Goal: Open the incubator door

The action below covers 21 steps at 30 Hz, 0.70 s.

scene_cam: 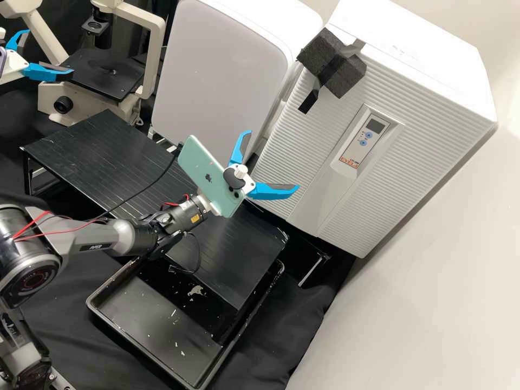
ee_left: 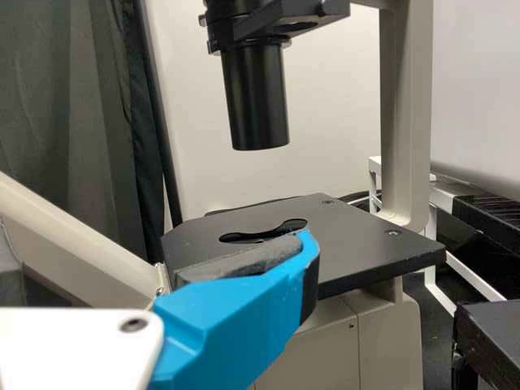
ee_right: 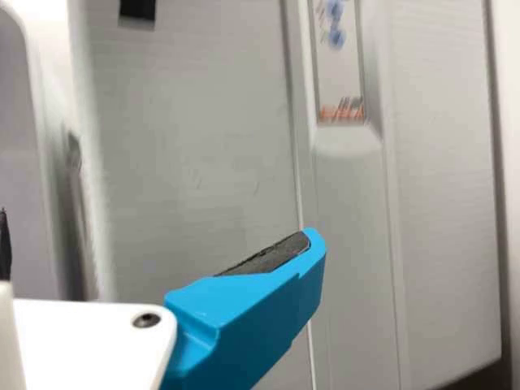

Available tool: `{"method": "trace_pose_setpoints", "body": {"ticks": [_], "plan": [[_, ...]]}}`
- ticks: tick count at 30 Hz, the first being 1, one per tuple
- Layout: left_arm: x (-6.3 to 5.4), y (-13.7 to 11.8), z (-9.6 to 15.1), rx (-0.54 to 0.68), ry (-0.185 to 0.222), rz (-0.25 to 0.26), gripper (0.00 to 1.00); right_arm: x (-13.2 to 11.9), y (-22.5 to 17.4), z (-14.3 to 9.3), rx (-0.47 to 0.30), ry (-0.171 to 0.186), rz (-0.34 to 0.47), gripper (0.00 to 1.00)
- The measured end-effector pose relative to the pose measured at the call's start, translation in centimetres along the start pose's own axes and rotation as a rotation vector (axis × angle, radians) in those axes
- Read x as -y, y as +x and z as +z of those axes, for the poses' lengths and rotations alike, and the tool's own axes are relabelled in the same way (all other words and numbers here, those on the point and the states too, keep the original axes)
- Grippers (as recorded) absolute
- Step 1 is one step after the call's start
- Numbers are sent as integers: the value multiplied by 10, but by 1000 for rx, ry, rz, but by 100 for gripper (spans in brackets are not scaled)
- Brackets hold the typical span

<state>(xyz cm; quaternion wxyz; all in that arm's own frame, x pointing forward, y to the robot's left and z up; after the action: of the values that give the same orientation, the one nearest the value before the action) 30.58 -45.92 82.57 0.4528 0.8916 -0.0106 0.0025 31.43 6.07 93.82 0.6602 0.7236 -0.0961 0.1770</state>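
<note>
While the left gripper [scene_cam: 50,52] hangs near the microscope [scene_cam: 105,73], its fingers spread, the right gripper [scene_cam: 273,160] is just in front of the white incubator [scene_cam: 433,67], fingers wide apart. The ridged door [scene_cam: 306,141] is closed, beyond the black shelf [scene_cam: 81,146].

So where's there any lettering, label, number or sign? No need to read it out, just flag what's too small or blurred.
Incubator's control panel: red lettering, distinct in the high view, blurred in the right wrist view; finer print too small to read.
Phone: fruit logo on its back.
Right arm: short white lettering on a dark label; yellow label, too small to read.
Incubator's top: faint marks, unreadable.
</note>
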Motion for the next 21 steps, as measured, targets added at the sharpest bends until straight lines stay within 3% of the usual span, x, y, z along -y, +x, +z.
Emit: {"method": "trace_pose_setpoints", "body": {"ticks": [6,16,21], "plan": [[0,0,0,0,0,0,100,-11,14,-14,-38,-12,35,100],[0,0,0,0,0,0,100,-23,35,-22,-7,-27,80,100],[0,0,0,0,0,0,100,-25,42,-24,9,-17,75,100]]}}
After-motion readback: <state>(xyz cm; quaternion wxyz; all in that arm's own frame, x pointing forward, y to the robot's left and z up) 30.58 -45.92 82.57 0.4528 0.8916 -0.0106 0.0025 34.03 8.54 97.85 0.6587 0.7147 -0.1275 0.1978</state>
